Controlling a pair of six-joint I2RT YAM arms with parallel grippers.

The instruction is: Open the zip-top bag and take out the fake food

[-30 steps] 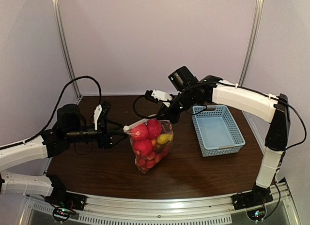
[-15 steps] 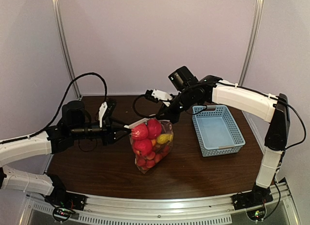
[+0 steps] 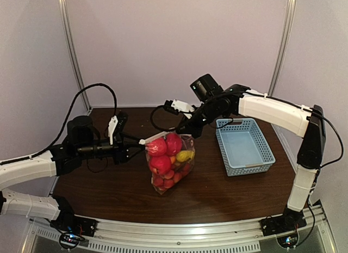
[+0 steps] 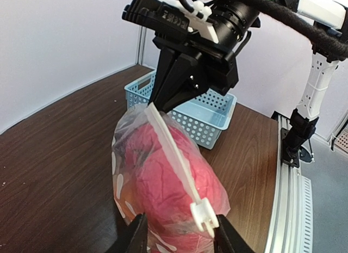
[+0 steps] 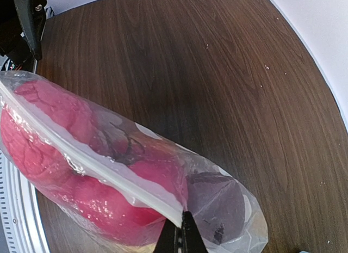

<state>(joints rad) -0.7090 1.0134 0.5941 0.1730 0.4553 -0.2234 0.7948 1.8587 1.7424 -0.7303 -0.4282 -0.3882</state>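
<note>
The zip-top bag (image 3: 169,167) stands on the table, full of fake food (image 3: 158,148): mostly red fruits, plus a yellow one (image 3: 185,155). My right gripper (image 3: 191,129) is shut on the right end of the bag's white zip strip and holds the rim up; in the right wrist view (image 5: 181,236) its closed tips pinch the strip beside an empty, see-through part of the bag. My left gripper (image 3: 139,146) is open at the left end of the rim. In the left wrist view (image 4: 179,239) its jaws stand on either side of the bag corner with the white zip slider (image 4: 204,214).
A light-blue plastic basket (image 3: 251,167) stands empty to the right of the bag, and shows behind it in the left wrist view (image 4: 215,119). Purple walls enclose the back and sides. A metal rail runs along the near table edge.
My left arm has barely moved, and its jaws are closing at the slider end of the bag. The right gripper and the bag have stayed in place.
</note>
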